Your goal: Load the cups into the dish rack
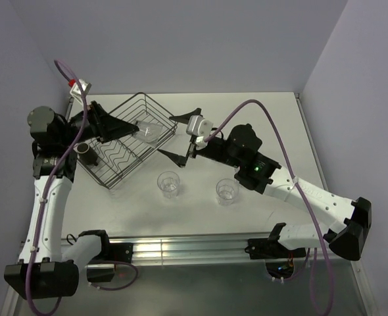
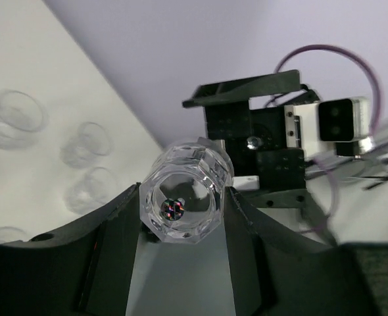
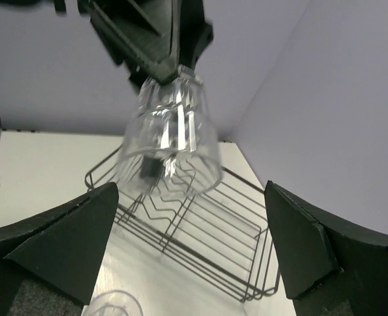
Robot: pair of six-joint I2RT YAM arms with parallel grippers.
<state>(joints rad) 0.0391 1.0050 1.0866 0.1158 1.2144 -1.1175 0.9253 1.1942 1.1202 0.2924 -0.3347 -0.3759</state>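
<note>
My left gripper [image 1: 141, 130] is shut on a clear ribbed glass [image 1: 150, 132] and holds it on its side above the black wire dish rack [image 1: 121, 172]. In the left wrist view the glass [image 2: 181, 197] sits between my fingers [image 2: 115, 237]. The right wrist view shows the same glass [image 3: 171, 141] hanging over the rack [image 3: 207, 250]. My right gripper [image 1: 179, 135] is open and empty just right of the rack, facing the held glass. Two clear glasses [image 1: 168, 183] [image 1: 227, 191] stand upright on the table. A dark mug [image 1: 86, 151] stands at the rack's left corner.
Purple cables loop over both arms. Lilac walls close the table at the back and on both sides. A metal rail [image 1: 194, 247] runs along the near edge by the arm bases. Blurred clear glasses [image 2: 89, 141] show at the left of the left wrist view.
</note>
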